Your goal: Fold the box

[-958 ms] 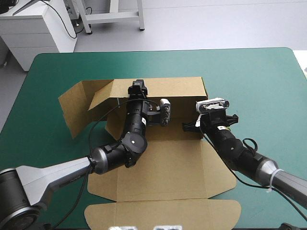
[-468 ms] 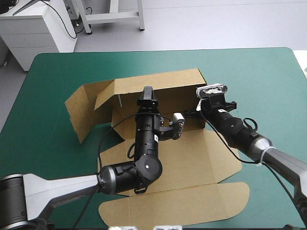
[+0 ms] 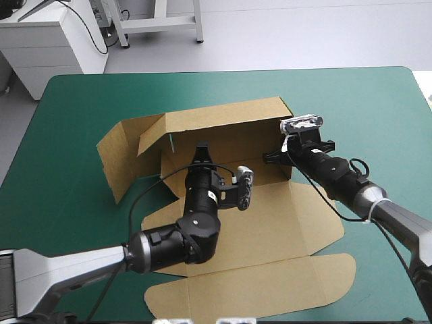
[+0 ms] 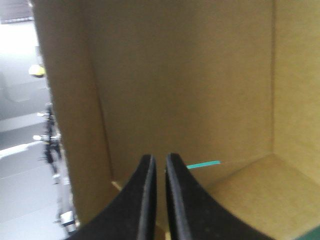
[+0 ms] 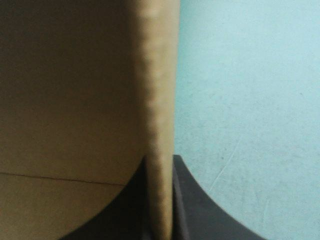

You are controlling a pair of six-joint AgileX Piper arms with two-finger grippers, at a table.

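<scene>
The brown box (image 3: 229,128) lies in the middle of the table, its back wall raised and its lid flap (image 3: 250,287) flat at the near side. A side flap (image 3: 121,152) stands up at the left. My left gripper (image 3: 200,147) is inside the box, shut and empty, pointing at the back wall (image 4: 190,85). In the left wrist view the left gripper (image 4: 159,159) has mostly board around it. My right gripper (image 3: 273,156) is shut on the box's right side wall, whose edge (image 5: 157,75) runs between the right gripper's (image 5: 159,165) fingers.
Teal-green cover (image 3: 378,101) surrounds the box, broadest at the far right and at the near left (image 3: 54,209). A thin strip of cover (image 4: 202,164) shows through a gap at the left end of the back wall.
The whole box has shifted and turned a little. My left gripper drew back toward the near side. My right gripper moved toward the far side with the side wall.
</scene>
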